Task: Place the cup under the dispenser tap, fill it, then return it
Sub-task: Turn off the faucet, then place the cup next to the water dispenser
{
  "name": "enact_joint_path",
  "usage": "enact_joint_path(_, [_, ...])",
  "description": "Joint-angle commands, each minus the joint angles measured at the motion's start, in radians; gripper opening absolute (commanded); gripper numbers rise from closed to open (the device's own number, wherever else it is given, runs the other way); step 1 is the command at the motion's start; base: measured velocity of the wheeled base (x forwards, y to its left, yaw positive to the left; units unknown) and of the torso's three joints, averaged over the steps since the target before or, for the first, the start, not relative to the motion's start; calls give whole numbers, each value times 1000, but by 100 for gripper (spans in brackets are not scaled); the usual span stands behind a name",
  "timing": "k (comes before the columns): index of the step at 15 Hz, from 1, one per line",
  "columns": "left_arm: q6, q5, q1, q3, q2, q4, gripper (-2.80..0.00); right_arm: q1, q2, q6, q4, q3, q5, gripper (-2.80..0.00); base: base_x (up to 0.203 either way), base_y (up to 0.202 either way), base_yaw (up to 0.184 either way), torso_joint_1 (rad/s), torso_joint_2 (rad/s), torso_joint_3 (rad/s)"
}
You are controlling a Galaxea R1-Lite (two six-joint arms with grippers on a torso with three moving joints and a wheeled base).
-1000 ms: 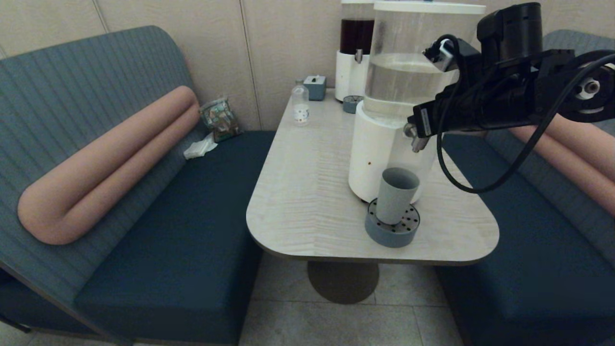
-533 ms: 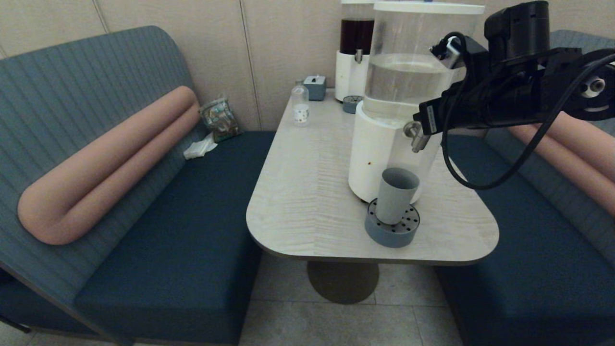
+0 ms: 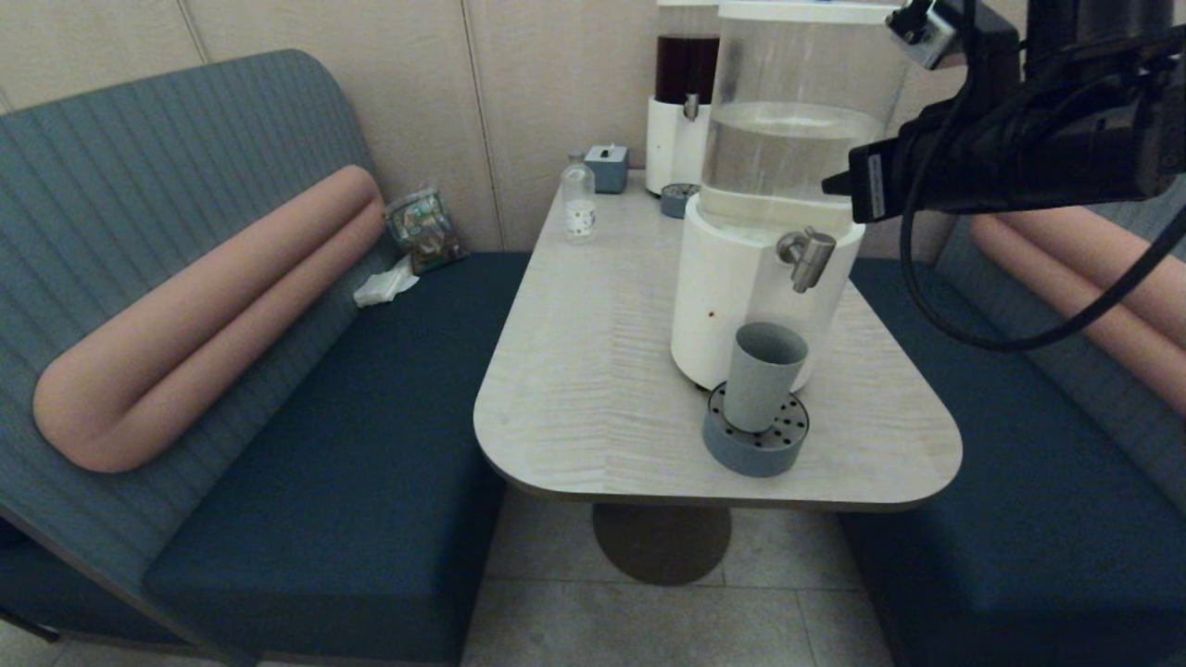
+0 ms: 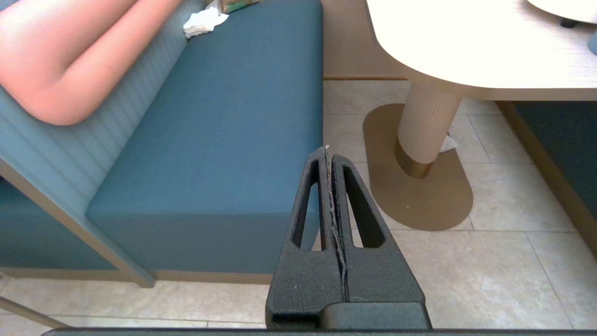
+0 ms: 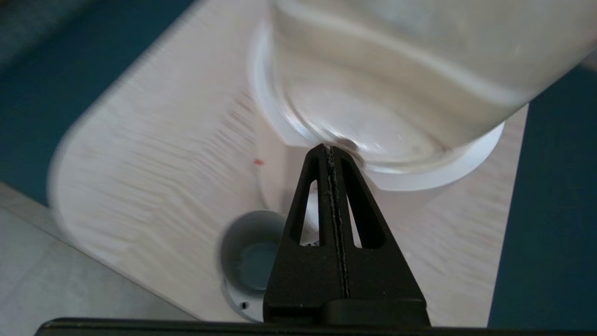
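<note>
Far left: a blue-grey upholstered bench [image 3: 306, 445] with a long salmon-pink bolster [image 3: 204, 315]; a crumpled white tissue [image 3: 384, 285] and a patterned packet [image 3: 424, 230] lie at the seat's back corner. The left gripper [image 4: 328, 154] hangs low beside the seat edge, above the tiled floor, its two black fingers pressed flat together with nothing between them.

Centre: a pale wood-grain table [image 3: 593, 371] carries a small clear bottle with a white label [image 3: 579, 199], a small grey-blue box [image 3: 608, 167] and a slim dark-tank dispenser [image 3: 684, 83] at the wall end.

Right of centre: the large dispenser with clear tank and white base [image 3: 732, 296] stands on the table. Its short brushed-metal tap [image 3: 808, 257] projects from the front. The plain matte grey-blue cup [image 3: 763, 375] stands upright on the squat round perforated tray [image 3: 755, 445], below the tap and slightly to its left.

Far right: the right gripper [image 5: 329, 151] is held high, level with the clear tank, above the tap and apart from it. Its fingers are closed tip to tip and empty.
</note>
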Motion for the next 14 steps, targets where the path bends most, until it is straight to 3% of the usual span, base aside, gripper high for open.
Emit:
enact_joint_path(1, [0, 0, 0, 0, 0, 0, -280, 9, -90, 0, -2, 16, 3, -280, 0, 0, 0, 0, 0, 0])
enact_joint_path(7, [0, 0, 0, 0, 0, 0, -280, -8, -447, 0, -5, 238, -10, -280, 0, 0, 0, 0, 0, 0])
enact_joint_path(11, [0, 0, 0, 0, 0, 0, -280, -241, -768, -10, 2, 501, -8, -280, 0, 0, 0, 0, 0, 0])
enact_joint_path(14, [0, 0, 0, 0, 0, 0, -280, -320, -1011, -15, -4, 698, -3, -280, 0, 0, 0, 0, 0, 0])
